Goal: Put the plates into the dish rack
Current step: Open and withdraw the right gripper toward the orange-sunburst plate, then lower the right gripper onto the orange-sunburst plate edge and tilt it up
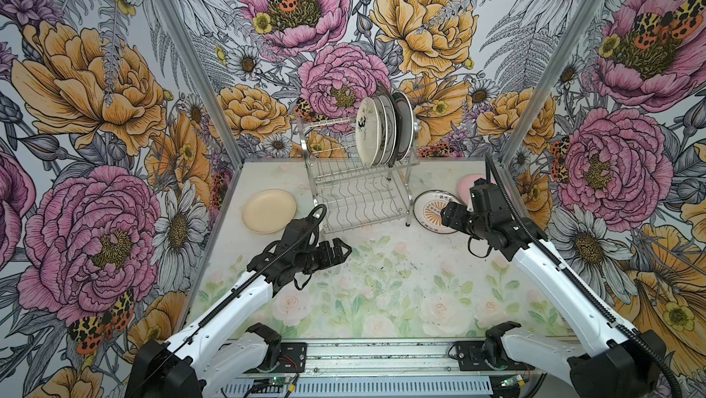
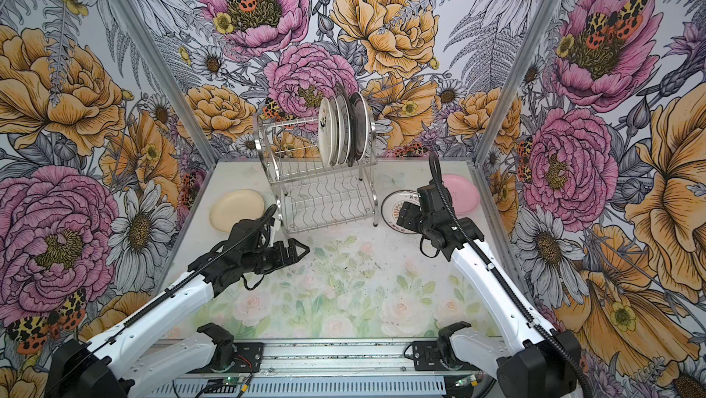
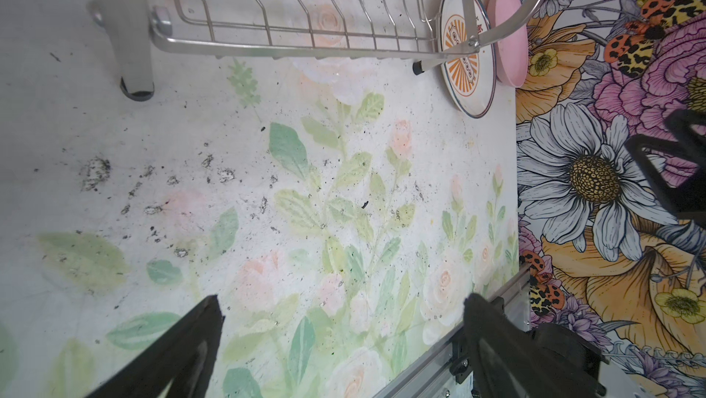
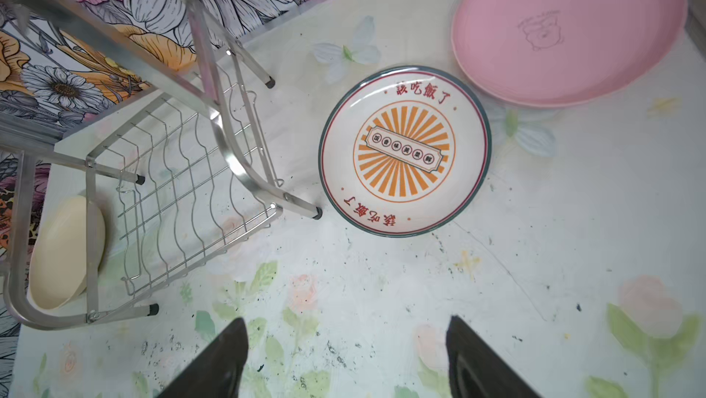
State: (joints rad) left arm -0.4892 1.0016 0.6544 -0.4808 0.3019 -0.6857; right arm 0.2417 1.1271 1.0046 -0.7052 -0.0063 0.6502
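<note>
Arms rise from the near rail at 7 and 5 o'clock, their white forearms slanting inward over the pale flower-printed tabletop (image 1: pixel 382 281).

The left arm's wrist bends so that the left gripper (image 1: pixel 342 251) (image 3: pixel 341 302) points toward 3 o'clock. Its fingers are spread wide with nothing between them, just before the near left foot of the shiny two-tier steel wire dish rack (image 1: pixel 359 193), which stands at 12 o'clock.

The right arm's wrist bends toward 9 o'clock. The right gripper (image 1: pixel 445 216) (image 4: pixel 347 321) hovers just short of the white plate with orange sunburst and teal rim (image 1: pixel 428 210) (image 4: pixel 405 151), fingers apart and empty.

That plate lies flat at 2 o'clock, with a pink round plate (image 1: pixel 467 185) (image 4: pixel 569 29) just beyond it. A cream round plate (image 1: pixel 269 210) lies at 10 o'clock. Several upright plates (image 1: pixel 382 130) stand in the rack's upper tier; the lower tier holds none.
</note>
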